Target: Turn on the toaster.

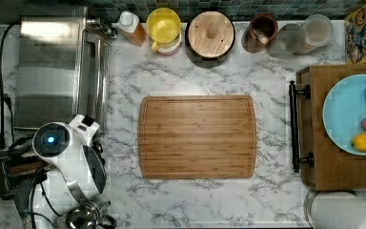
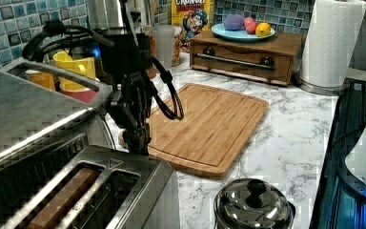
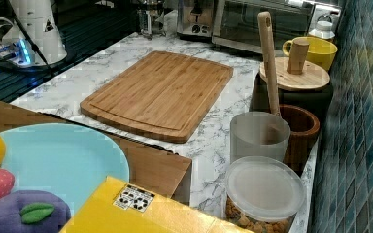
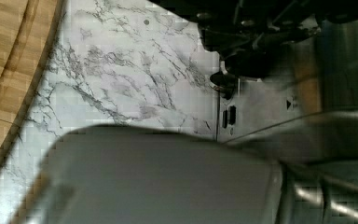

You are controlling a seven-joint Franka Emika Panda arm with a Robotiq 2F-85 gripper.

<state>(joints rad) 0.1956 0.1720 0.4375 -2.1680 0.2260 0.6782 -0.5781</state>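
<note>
Toaster (image 2: 100,191) at near-left corner of table (image 2: 290,138) in the left view, beside toaster oven (image 2: 24,114). Jaws directly above its end edge; nearly closed.

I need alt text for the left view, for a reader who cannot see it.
A black robot gripper hangs at the end of a steel toaster on a marble counter. Behind lie a wooden cutting board and a paper towel roll.

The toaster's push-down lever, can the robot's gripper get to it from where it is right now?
Probably yes. In the left view the gripper hangs right at the end of the toaster, just past its slots, with nothing between them. The lever itself is hidden there, so I can't be sure it's lined up.
</note>
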